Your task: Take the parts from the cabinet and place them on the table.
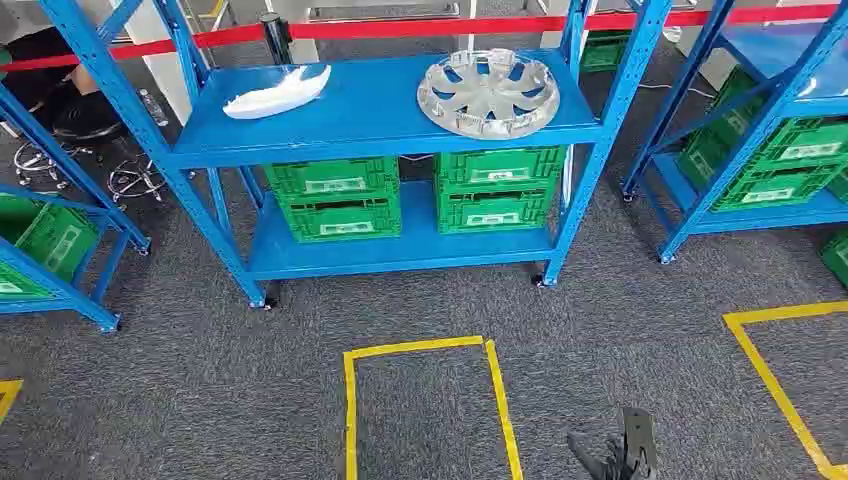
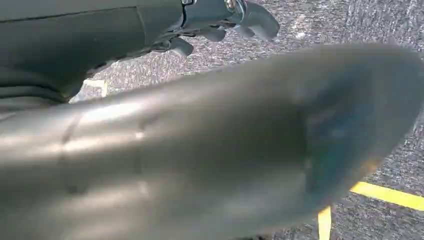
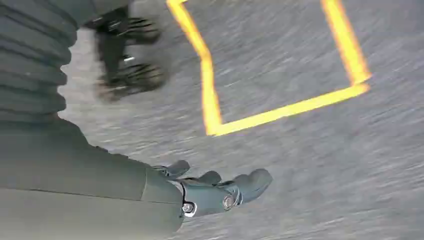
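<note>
Working left to right, you have: a blue shelf rack [image 1: 380, 110] straight ahead on the grey carpet [image 1: 200, 380]. On its top shelf, toward the left, lies a white curved part [image 1: 277, 92]; toward the right, well apart from it, lies a round silver wheel cover [image 1: 489, 92], flat on the shelf. Below them, on the lower shelf, sit two stacks of green crates [image 1: 334, 198], side by side. A red barrier tape [image 1: 420, 27] runs behind the rack. On the floor in front of you is a yellow tape rectangle [image 1: 420, 400]; a second yellow outline [image 1: 770, 375] lies to the right. Your left hand [image 2: 227, 22] hangs above the carpet, fingers curled loosely, holding nothing. Your right hand [image 3: 220, 187] likewise hangs over the carpet near the yellow tape, fingers loosely apart, holding nothing; its dark fingers also show at the lower right of the head view.
</note>
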You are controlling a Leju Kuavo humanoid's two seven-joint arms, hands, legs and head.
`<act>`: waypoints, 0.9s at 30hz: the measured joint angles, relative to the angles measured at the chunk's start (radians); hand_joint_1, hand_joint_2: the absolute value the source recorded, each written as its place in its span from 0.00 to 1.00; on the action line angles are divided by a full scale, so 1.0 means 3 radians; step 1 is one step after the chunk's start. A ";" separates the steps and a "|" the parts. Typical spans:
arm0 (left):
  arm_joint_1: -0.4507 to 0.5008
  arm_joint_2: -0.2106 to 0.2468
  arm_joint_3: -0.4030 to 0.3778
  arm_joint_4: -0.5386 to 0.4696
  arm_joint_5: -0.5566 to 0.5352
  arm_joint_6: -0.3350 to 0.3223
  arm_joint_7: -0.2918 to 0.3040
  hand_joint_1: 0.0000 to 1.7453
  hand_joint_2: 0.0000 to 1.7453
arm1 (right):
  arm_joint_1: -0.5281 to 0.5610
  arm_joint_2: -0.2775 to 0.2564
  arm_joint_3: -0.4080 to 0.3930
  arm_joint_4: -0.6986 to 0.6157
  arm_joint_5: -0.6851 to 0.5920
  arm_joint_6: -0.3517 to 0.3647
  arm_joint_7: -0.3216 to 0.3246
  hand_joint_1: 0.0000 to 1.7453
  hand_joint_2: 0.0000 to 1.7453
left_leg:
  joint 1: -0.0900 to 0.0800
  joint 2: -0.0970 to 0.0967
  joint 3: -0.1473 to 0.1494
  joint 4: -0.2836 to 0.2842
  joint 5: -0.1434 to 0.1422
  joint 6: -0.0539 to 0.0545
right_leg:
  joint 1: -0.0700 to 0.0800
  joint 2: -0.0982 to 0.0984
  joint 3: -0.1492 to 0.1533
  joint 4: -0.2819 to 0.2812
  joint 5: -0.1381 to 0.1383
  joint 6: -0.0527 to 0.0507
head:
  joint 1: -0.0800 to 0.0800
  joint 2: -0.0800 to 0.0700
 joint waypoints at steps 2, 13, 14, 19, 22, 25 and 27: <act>-0.0013 -0.0010 0.0046 0.0017 -0.0054 0.0000 -0.0009 0.00 0.00 | -0.0034 0.0036 0.0086 -0.0128 -0.0048 0.0098 -0.0088 0.00 0.00 | 0.0000 0.0000 0.0000 0.0000 0.0000 0.0000 | 0.0000 0.0000 0.0000 0.0000 0.0000 0.0000 | 0.0000 -0.0001; -0.0053 -0.0046 0.0209 0.0059 -0.0219 0.0000 -0.0052 0.00 0.00 | 0.0040 0.0093 0.0786 -0.1097 -0.0531 0.0298 -0.0271 0.00 0.00 | 0.0000 0.0001 -0.0001 0.0001 0.0000 0.0000 | -0.0003 0.0003 0.0000 -0.0001 0.0000 0.0000 | 0.0000 0.0000; -0.0054 -0.0050 0.0220 0.0064 -0.0226 0.0000 -0.0058 0.00 0.00 | 0.0056 0.0093 0.0863 -0.1213 -0.0574 0.0298 -0.0284 0.00 0.00 | 0.0000 0.0000 -0.0001 0.0001 0.0000 0.0000 | -0.0003 0.0003 0.0000 -0.0001 0.0000 0.0000 | 0.0000 0.0000; -0.0065 -0.0055 0.0251 0.0076 -0.0295 0.0001 -0.0070 0.00 0.00 | 0.0127 0.0093 0.1183 -0.1714 -0.0728 0.0297 -0.0346 0.00 0.00 | 0.0000 0.0001 -0.0001 0.0002 0.0000 0.0000 | -0.0002 0.0002 0.0000 -0.0001 0.0000 0.0001 | 0.0000 0.0000; -0.0070 -0.0060 0.0254 0.0081 -0.0354 0.0013 -0.0080 0.00 0.00 | 0.0173 0.0093 0.1413 -0.2069 -0.0806 0.0262 -0.0411 0.00 0.00 | 0.0000 0.0002 0.0000 0.0002 0.0000 0.0000 | -0.0001 0.0004 -0.0001 -0.0001 0.0001 0.0001 | 0.0000 0.0000; -0.0073 -0.0066 0.0260 0.0093 -0.0398 0.0032 -0.0089 0.00 0.00 | 0.0208 0.0093 0.1614 -0.2387 -0.0815 0.0183 -0.0470 0.00 0.00 | 0.0000 0.0002 0.0000 0.0002 0.0000 0.0000 | 0.0000 0.0004 0.0000 -0.0001 0.0001 0.0001 | -0.0001 0.0000; -0.0076 -0.0073 0.0266 0.0098 -0.0426 0.0041 -0.0092 0.00 0.00 | 0.0239 0.0090 0.1745 -0.2595 -0.0799 0.0122 -0.0504 0.00 0.00 | 0.0000 0.0002 0.0000 0.0002 0.0000 0.0000 | -0.0001 0.0005 -0.0001 -0.0001 0.0001 0.0001 | 0.0000 0.0000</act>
